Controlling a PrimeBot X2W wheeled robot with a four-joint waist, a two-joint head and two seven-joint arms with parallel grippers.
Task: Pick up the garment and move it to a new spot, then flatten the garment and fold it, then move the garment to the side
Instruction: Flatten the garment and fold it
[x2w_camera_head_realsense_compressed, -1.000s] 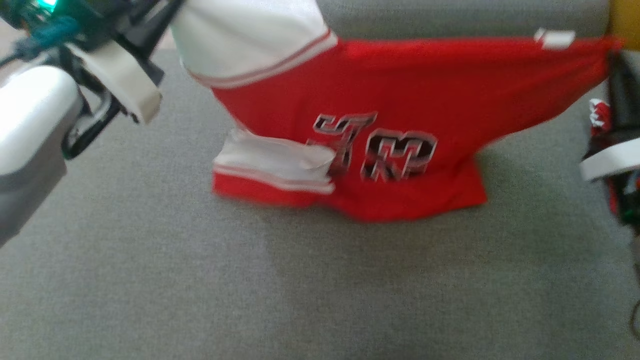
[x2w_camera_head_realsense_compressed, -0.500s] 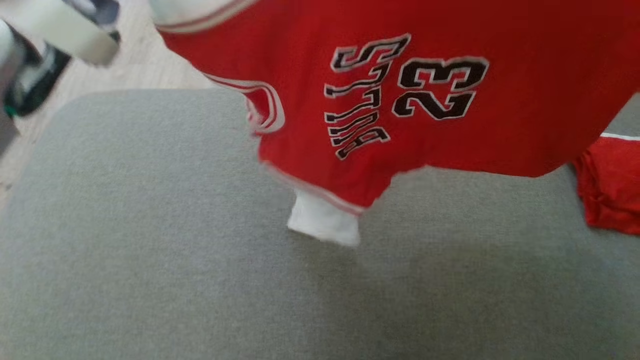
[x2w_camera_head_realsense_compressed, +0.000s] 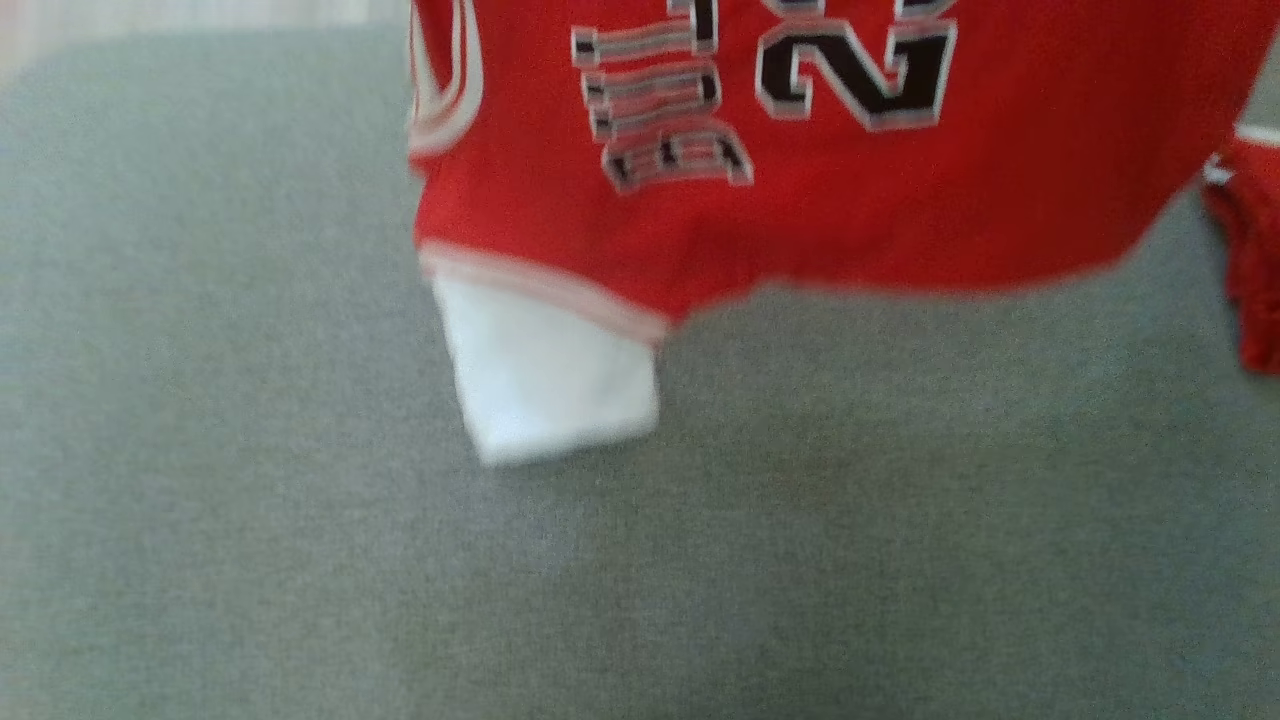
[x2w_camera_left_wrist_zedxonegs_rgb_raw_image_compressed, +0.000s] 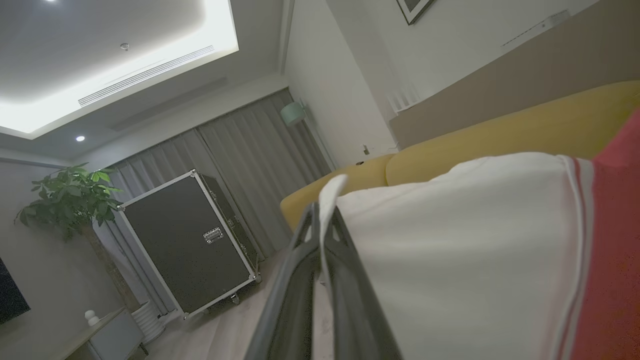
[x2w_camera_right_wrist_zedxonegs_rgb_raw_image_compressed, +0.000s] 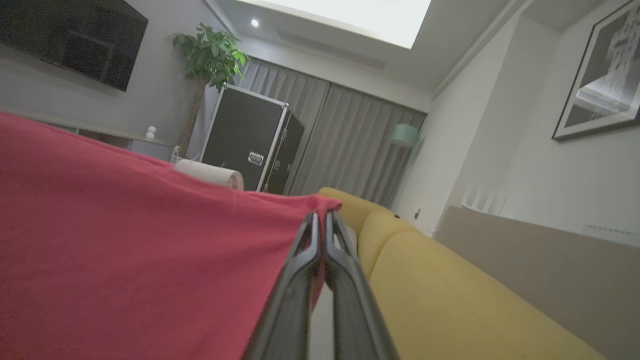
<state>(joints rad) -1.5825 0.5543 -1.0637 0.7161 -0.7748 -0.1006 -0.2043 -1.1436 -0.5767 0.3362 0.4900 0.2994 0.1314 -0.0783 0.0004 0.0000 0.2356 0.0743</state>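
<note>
Hanging above the grey cushion (x2w_camera_head_realsense_compressed: 250, 550), toward its far edge, found the garment (x2w_camera_head_realsense_compressed: 820, 210): red, number print, spread wide and held aloft. Noted white sleeve (x2w_camera_head_realsense_compressed: 550, 380) dangling lowest, over cushion's left half; could not tell whether touching. Saw left gripper (x2w_camera_left_wrist_zedxonegs_rgb_raw_image_compressed: 320, 220) pinched closed on the garment's white cloth. Saw right gripper (x2w_camera_right_wrist_zedxonegs_rgb_raw_image_compressed: 322, 222) pinched closed on a red corner. Judged first step in hand: carry to a new spot, not yet laid down. Judged next move to call for lowering both ends level, cloth taut, so flattening starts easy. Spotted red cloth (x2w_camera_head_realsense_compressed: 1250, 270) at cushion's right edge; could not tell whether part of garment. Logged one container, black case (x2w_camera_left_wrist_zedxonegs_rgb_raw_image_compressed: 185, 240): shut, contents hidden.
</note>
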